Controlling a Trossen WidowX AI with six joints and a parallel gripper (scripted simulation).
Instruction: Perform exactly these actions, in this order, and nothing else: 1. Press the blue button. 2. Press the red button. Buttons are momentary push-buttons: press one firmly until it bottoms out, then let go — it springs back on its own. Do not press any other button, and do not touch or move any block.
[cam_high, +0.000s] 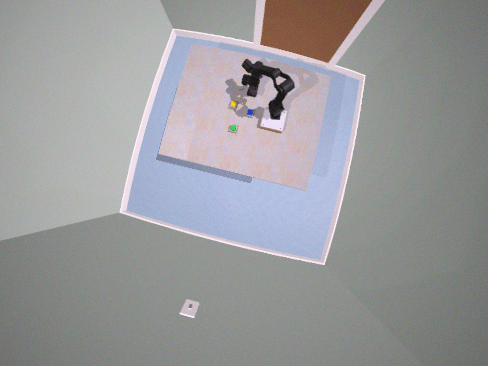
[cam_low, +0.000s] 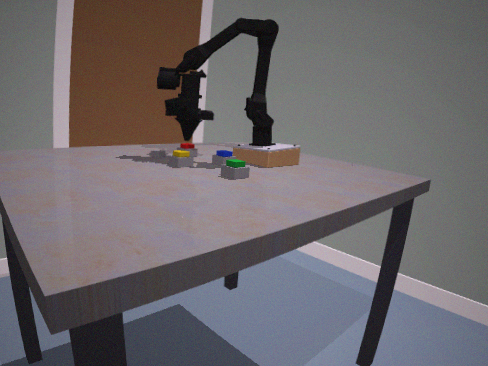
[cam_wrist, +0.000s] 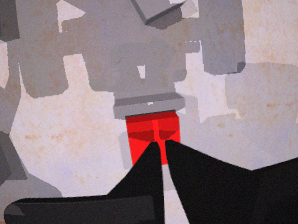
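The red button (cam_low: 187, 146) (cam_wrist: 142, 123) has a red cap on a grey base; the arm hides it in the top view. My gripper (cam_low: 187, 139) (cam_wrist: 161, 148) is shut and empty, pointing down just above the red cap, with a small gap showing in the exterior view. In the wrist view the fingertips overlap the near part of the cap. The red cap stands raised. The blue button (cam_high: 250, 113) (cam_low: 224, 153) stands between the red button and the robot's base, its cap raised, with nothing on it.
A yellow button (cam_high: 233, 104) (cam_low: 181, 153) and a green button (cam_high: 233, 128) (cam_low: 235, 163) stand nearby, toward the exterior camera. A small grey block (cam_low: 159, 153) (cam_wrist: 156, 9) lies beyond the red button in the wrist view. The arm's base plate (cam_high: 268, 127) (cam_low: 286, 157) is beside the blue button.
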